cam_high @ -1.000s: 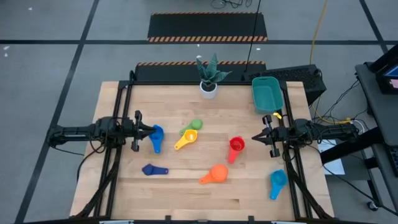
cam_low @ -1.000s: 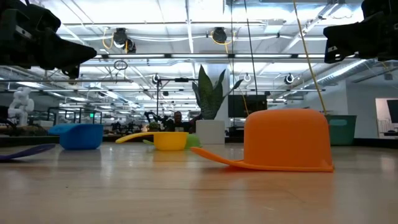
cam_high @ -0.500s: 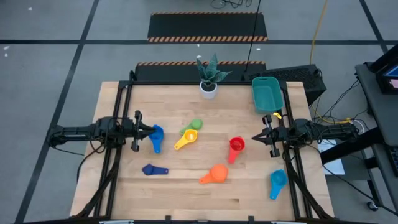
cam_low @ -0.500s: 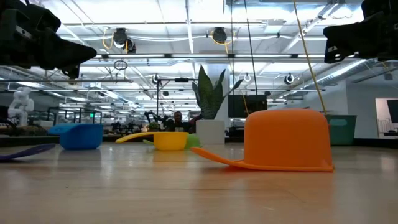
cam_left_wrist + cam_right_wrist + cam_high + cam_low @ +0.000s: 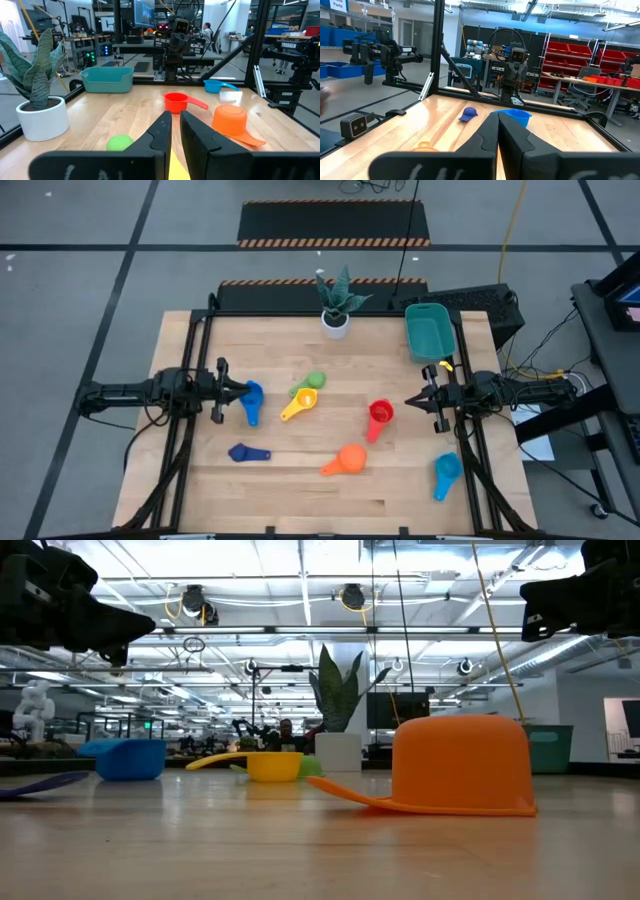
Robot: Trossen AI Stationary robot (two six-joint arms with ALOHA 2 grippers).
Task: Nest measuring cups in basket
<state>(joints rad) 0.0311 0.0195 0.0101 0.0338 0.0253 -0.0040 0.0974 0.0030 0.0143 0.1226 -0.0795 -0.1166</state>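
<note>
High view shows the basket at the table's far right corner — empty, so nesting has not begun — lying just behind and beside the right gripper, well apart from the left gripper. Both arms hover over the table's side edges, pointing inward at each other.

Next in size come the cups. The orange cup sits upside down, between the 2 grippers and nearer the table's front. The red cup lies just ahead of the right fingertips and a little to their front side, bowl toward them, its handle pointing toward the table's front edge. The blue cup lies almost under the left fingertips, handle likewise running frontward, across the line of the fingers.

The right fingers are pressed together, holding nothing; the left fingers stand a slit apart, also empty.

Judged from this, the right arm is nearer both the red cup and the basket — a short carry — but would need to open and turn across the handle first.
</note>
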